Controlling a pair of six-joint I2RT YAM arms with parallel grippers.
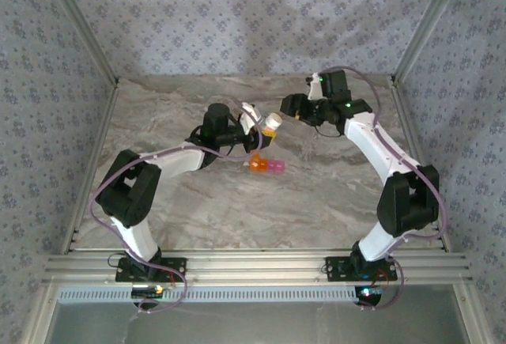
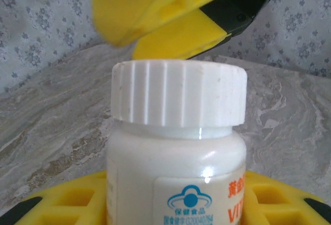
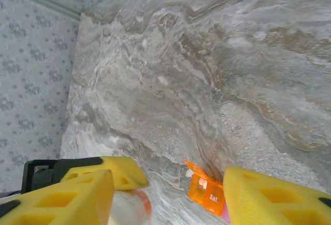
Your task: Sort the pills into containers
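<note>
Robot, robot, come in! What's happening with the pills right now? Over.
Left gripper shut on white bottle, cap on. Right gripper open, at the cap. Containers on table, apart from both.

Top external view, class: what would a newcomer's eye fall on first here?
The white bottle, held mid-table by the left gripper, with the right gripper open just beside its cap. Nearer the arm bases, the orange and pink containers lie bright on the grey marbled table.

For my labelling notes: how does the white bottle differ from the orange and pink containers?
The bottle is opaque white with a ribbed cap; the containers are translucent orange and pink. The bottle is held by the left gripper; the containers rest on the table. Both look plastic.
</note>
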